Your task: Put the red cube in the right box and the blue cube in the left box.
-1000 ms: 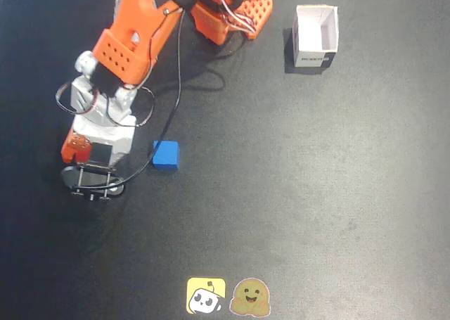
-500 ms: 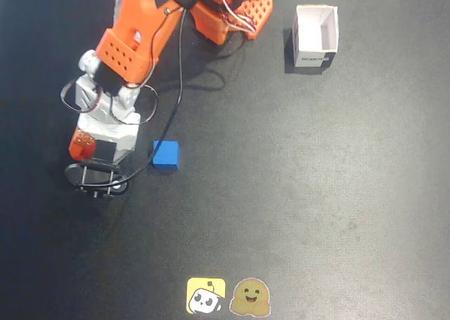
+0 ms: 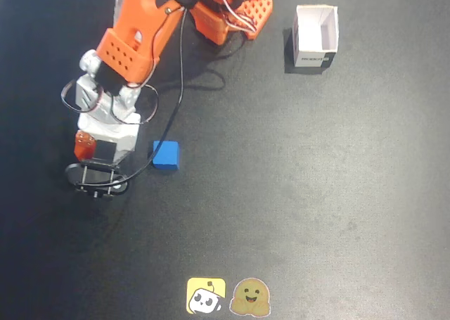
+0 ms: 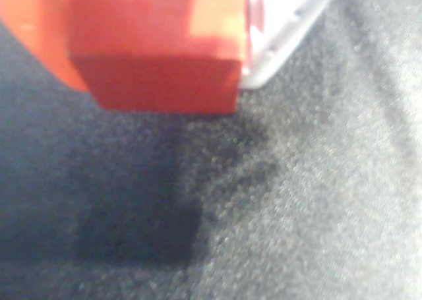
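i've got the red cube (image 4: 155,46) clamped in the end effector (image 3: 86,146), still down at the table (image 3: 316,193), and the one visible box (image 3: 316,36) lies well off toward 2 o'clock in the fixed view.

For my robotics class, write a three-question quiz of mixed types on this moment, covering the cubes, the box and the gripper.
1. True or false: the blue cube lies inside the white box.
2. Multiple choice: what does the gripper hold in the wrist view? A) the red cube B) a blue cube C) nothing
3. Short answer: in the wrist view, what can be seen on the dark mat below the red cube?

Key
1. False; it sits on the mat beside the arm, far from the box.
2. A
3. A dark shadow lies on the mat below the cube.
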`<state>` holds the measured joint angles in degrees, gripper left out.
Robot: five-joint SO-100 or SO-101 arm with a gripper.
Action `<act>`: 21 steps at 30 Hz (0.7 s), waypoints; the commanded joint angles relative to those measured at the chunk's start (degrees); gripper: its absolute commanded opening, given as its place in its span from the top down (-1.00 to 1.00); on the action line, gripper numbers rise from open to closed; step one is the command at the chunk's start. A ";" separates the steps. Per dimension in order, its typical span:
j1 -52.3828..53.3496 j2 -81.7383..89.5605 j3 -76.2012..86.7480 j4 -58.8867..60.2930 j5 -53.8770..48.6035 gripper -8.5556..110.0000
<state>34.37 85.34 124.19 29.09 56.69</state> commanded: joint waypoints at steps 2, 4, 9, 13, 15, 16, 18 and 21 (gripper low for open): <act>0.09 7.47 -1.14 3.87 0.18 0.64; -0.09 9.93 -1.76 7.03 0.53 0.64; -0.18 16.17 -3.52 15.56 0.97 0.63; 0.44 21.80 -3.25 21.62 1.67 0.63; 0.62 24.52 -3.16 25.22 2.64 0.63; 0.70 26.02 -2.81 26.63 2.81 0.63; 0.70 28.48 -2.46 29.62 3.60 0.63; 0.70 31.64 -1.67 32.61 3.69 0.63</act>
<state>35.16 111.97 123.75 59.50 60.21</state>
